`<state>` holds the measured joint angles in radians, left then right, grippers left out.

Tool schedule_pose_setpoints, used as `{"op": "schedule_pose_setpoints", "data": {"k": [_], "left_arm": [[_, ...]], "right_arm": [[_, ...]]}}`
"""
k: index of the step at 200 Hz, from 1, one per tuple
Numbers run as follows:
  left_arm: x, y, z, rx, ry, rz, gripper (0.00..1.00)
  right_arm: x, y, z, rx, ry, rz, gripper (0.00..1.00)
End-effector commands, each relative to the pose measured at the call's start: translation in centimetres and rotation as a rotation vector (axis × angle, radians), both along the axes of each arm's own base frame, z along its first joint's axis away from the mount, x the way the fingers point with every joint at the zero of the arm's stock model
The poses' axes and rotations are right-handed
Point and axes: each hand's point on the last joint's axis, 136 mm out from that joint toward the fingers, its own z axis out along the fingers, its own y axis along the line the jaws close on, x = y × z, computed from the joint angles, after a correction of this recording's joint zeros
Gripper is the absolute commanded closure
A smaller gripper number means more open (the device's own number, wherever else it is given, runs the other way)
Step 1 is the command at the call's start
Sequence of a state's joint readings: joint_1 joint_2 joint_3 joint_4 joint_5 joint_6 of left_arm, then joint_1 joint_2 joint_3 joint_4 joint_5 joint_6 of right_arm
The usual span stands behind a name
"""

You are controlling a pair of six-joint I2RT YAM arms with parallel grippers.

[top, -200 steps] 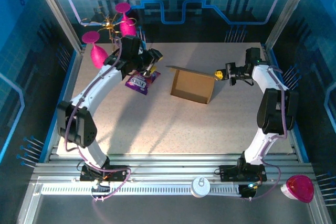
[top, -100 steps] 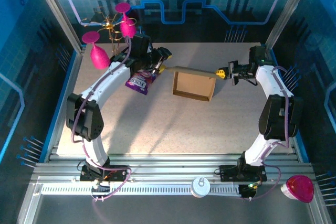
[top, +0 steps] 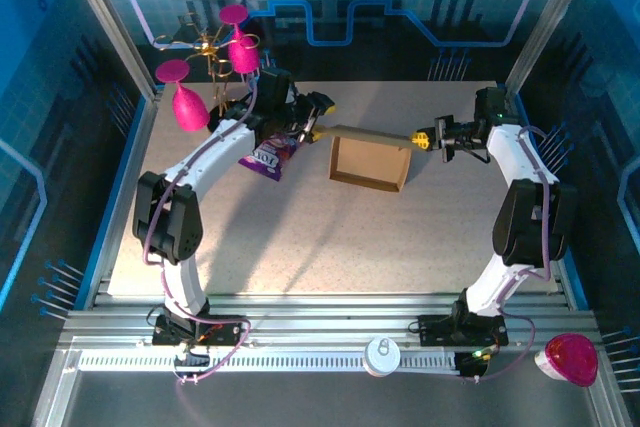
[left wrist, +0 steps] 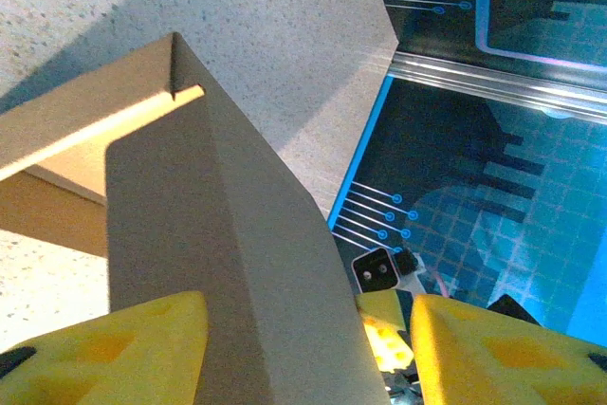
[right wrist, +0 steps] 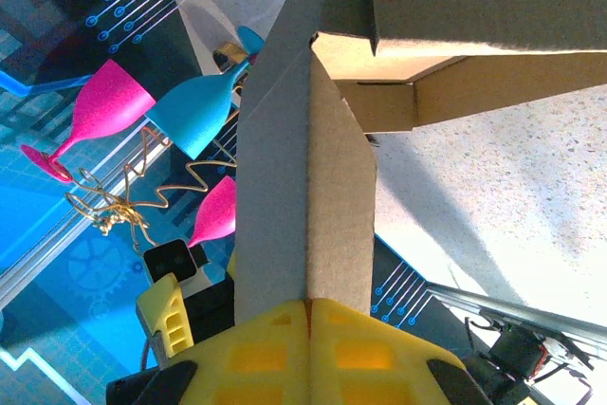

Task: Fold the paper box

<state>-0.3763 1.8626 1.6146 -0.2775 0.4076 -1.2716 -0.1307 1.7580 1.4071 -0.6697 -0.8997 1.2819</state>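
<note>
The paper box [top: 368, 165] is a brown cardboard tray in the middle of the table, with its long lid flap [top: 365, 135] raised along the far side. My right gripper [top: 421, 139] is shut on the flap's right end; in the right wrist view the yellow pads [right wrist: 275, 348] pinch the folded cardboard [right wrist: 303, 168] at my right gripper [right wrist: 308, 315]. My left gripper [top: 316, 130] is at the flap's left end. In the left wrist view the cardboard [left wrist: 190, 225] stands between the jaws of my left gripper [left wrist: 303, 358], against the left finger [left wrist: 104, 353], with a gap before the other finger.
A purple snack packet [top: 268, 157] lies just left of the box, under the left arm. Pink goblets on a wire rack [top: 215, 57] stand at the back left. Blue walls close in both sides. A white disc [top: 382, 355] and a pink cup [top: 570, 359] sit on the front rail.
The lid flap is still standing over the box's far edge. My left gripper moved right to the flap's left end. The right gripper kept its hold.
</note>
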Motion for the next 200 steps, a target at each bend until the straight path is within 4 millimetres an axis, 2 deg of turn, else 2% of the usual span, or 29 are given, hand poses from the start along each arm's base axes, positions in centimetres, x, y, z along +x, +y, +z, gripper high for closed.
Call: {"op": "schedule_pose_setpoints", "data": {"k": [1,73,92,110,138,200], "left_arm": [[-0.6,-1.5,-1.2,-0.04,0.042,-0.039,0.42],[-0.9,-1.9,-2.7,-0.062,0.087,-0.042,0.44],[-0.5,-1.9,-3.3,-0.062,0.091,-0.039,0.49],[-0.5,-1.8,-4.3,-0.03,0.098,-0.048,0.56],[-0.4,-1.5,-5.8,-0.009,0.108,-0.05,0.61],[-0.5,-1.5,-9.4,0.066,0.113,-0.115,0.63]], "right_arm": [[0.3,0.0,0.2,0.035,0.003,0.005,1.0],[1.3,0.2,-1.1,0.042,0.006,0.014,1.0],[1.4,0.3,-1.7,0.047,0.009,0.023,1.0],[1.6,0.3,-2.3,0.038,0.004,0.036,1.0],[2.1,0.4,-3.2,0.018,-0.02,0.074,1.0],[2.4,0.4,-5.2,-0.101,-0.032,0.2,1.0]]}}
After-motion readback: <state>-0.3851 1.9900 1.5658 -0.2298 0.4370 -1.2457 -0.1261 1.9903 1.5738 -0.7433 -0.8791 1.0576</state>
